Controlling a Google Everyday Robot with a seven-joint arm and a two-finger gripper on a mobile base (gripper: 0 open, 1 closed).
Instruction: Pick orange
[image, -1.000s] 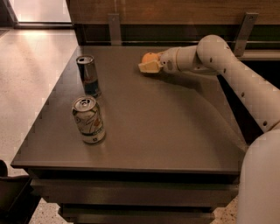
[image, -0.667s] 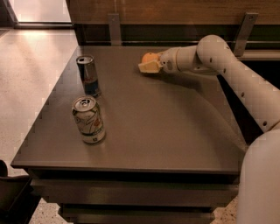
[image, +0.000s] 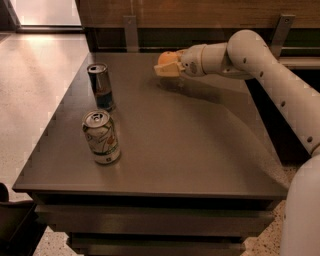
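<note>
The orange (image: 167, 57) is a small round fruit at the far middle of the dark table (image: 200, 150). My gripper (image: 165, 67) reaches in from the right on the white arm and is shut on the orange. It holds the fruit slightly above the tabletop, with a shadow on the surface beneath. The pale fingers (image: 168, 70) cover the lower part of the orange.
A tall dark blue can (image: 101, 86) stands at the left of the table. A white and green can (image: 101, 137) stands in front of it, nearer the front left edge. A wooden wall with metal brackets runs behind the table. My white arm spans the right side.
The gripper with the orange has risen a little off the table and shifted slightly left. The two cans have not moved.
</note>
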